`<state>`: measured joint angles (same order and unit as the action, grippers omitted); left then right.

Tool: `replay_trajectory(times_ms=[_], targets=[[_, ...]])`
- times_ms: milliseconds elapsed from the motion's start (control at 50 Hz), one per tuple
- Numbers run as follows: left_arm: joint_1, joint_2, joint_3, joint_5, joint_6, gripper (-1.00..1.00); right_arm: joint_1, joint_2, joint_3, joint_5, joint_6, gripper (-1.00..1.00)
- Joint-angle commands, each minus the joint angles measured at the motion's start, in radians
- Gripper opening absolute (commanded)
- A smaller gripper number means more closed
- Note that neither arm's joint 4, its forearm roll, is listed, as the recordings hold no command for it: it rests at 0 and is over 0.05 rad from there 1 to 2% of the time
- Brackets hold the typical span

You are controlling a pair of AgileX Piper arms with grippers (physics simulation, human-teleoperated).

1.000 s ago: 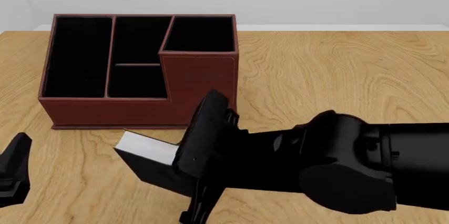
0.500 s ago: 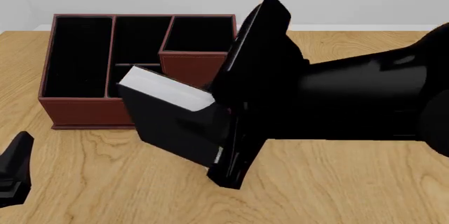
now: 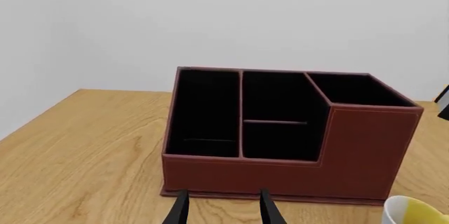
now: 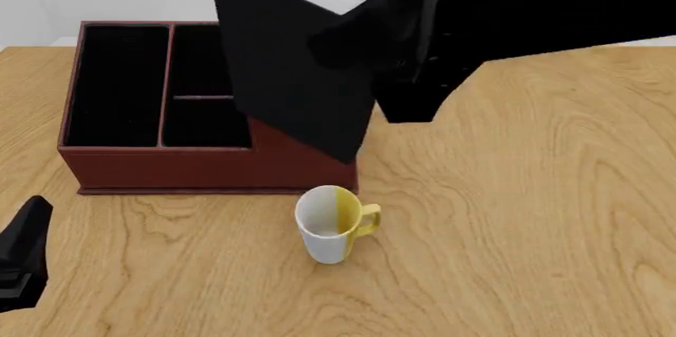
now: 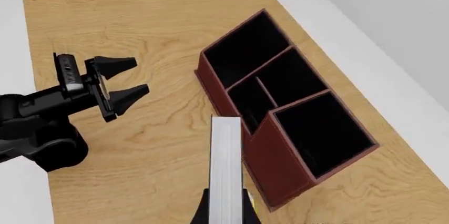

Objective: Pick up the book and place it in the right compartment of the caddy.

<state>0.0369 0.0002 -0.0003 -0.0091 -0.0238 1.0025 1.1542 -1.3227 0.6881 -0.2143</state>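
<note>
your right gripper (image 5: 226, 211) has its fingers clamped on the thick black hardcover book with the white page edge (image 4: 290, 60), holding it high and tilted in the air, off the wooden desk (image 4: 528, 195). that height looks chosen to clear the tall walls of the reddish-brown leather-look caddy (image 4: 158, 164). from the right wrist camera, the squarish black-lined right compartment (image 5: 323, 132) sits open just beside the book's line, so you need to shift over and square the book to its rim. the white-and-yellow mug (image 4: 329, 223) stands close to the caddy's front wall. your left gripper (image 3: 222, 209) hangs low, fingers apart and empty.
</note>
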Motion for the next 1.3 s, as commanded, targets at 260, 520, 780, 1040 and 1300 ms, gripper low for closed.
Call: replay_trajectory(times_ms=[260, 520, 780, 1040, 1300], targets=[[-0.001, 0.0, 0.0, -0.003, -0.007, 1.0, -0.106, 0.081, -0.318, 0.185, 0.017, -1.0], [0.006, 0.0, 0.0, -0.005, -0.009, 1.0, -0.148, 0.169, -0.429, 0.218, 0.02, -1.0], [-0.009, 0.0, -0.001, -0.012, -0.001, 1.0, -0.205, 0.292, -0.554, 0.225, 0.022, -1.0], [0.007, 0.0, -0.002, -0.015, 0.013, 1.0, -0.235, 0.419, -0.686, 0.232, 0.03, -1.0], [0.018, 0.0, -0.003, -0.009, 0.018, 1.0, -0.277, 0.498, -0.714, 0.197, 0.04, -1.0]])
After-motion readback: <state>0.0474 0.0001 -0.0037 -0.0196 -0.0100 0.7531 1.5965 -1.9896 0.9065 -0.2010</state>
